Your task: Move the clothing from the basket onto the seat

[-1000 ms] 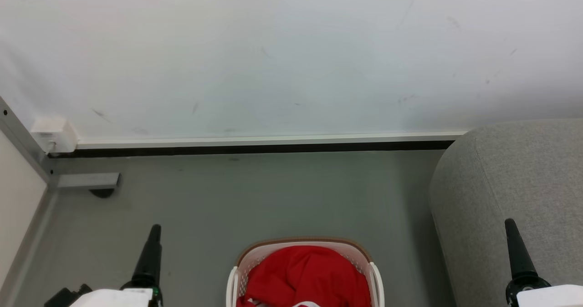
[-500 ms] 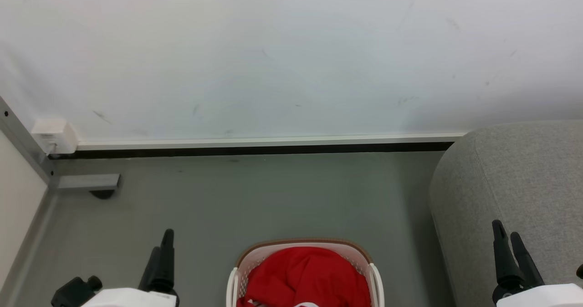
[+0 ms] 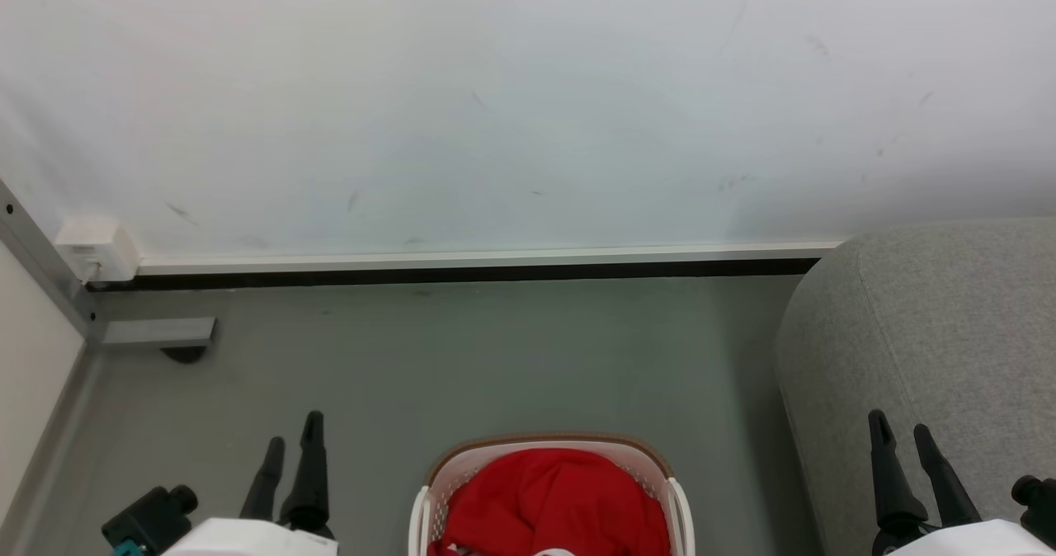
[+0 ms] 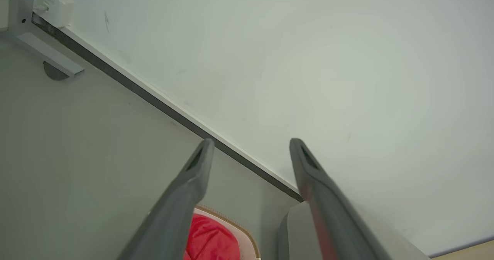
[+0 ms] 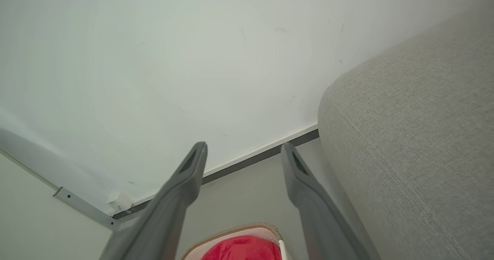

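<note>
Over the last second the left gripper (image 3: 294,429) has rolled at the wrist: where 1 dark finger showed edge-on, 2 now stand side by side at the lower left of the head view, spread apart with nothing between them; the right gripper (image 3: 898,422) has turned the same way at the lower right and drifted a little inward, its 2 fingers likewise parted and empty; this reads as both arms squaring up for a reach, so the task has probably not got past its opening step. The clothing (image 3: 553,498) is untouched, a red heap filling the basket (image 3: 549,439), which stands on the floor (image 3: 462,358) at the near edge of the head view, between the 2 grippers and apart from both. Around it, from the left: a small white box (image 3: 95,247) sits at the foot of the wall (image 3: 528,110) in the far left corner of the floor, with a grey bracket (image 3: 157,331) just below it; a dark skirting strip (image 3: 462,272) runs along the floor's far edge; the seat (image 3: 949,317) rises at the right, a strip of floor between it and the basket. In the way, I judge, are the basket's brown rim and the seat's rounded flank close by the right gripper.
</note>
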Robot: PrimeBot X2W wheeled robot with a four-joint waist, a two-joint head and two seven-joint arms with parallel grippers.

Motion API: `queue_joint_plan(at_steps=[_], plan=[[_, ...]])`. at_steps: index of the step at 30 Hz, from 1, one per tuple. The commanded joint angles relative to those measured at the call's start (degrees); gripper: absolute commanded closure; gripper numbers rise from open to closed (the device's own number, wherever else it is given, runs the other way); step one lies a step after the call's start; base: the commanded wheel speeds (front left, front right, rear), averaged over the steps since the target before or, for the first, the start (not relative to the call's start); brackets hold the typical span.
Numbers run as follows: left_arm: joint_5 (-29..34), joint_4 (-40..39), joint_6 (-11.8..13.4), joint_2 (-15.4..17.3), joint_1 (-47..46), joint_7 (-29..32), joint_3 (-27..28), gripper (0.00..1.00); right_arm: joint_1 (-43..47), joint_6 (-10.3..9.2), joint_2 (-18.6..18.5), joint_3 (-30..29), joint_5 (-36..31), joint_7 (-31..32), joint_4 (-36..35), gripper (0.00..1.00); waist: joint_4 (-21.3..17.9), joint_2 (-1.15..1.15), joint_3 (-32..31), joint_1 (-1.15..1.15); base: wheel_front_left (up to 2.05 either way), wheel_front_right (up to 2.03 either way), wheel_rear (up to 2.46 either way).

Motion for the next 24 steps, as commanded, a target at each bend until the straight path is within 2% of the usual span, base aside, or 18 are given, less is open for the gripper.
queue_joint_plan(at_steps=[1, 24], plan=[[3.05, -0.87, -0.03, 0.66, -0.33, -0.8, -0.13, 0.0, -1.4, -0.04, -0.4, 0.23, -2.93, -0.73, -0.19, 0.0, 0.04, 0.0, -0.03, 0.0, 0.0, 0.0, 0.0], [19.0, 0.14, 1.87, 2.06, 0.82, -4.3, -1.8, 0.0, -1.13, -0.06, -0.56, 0.69, -16.12, -4.27, 1.81, 0.0, 0.19, 0.0, -0.12, 0.0, 0.0, 0.0, 0.0]])
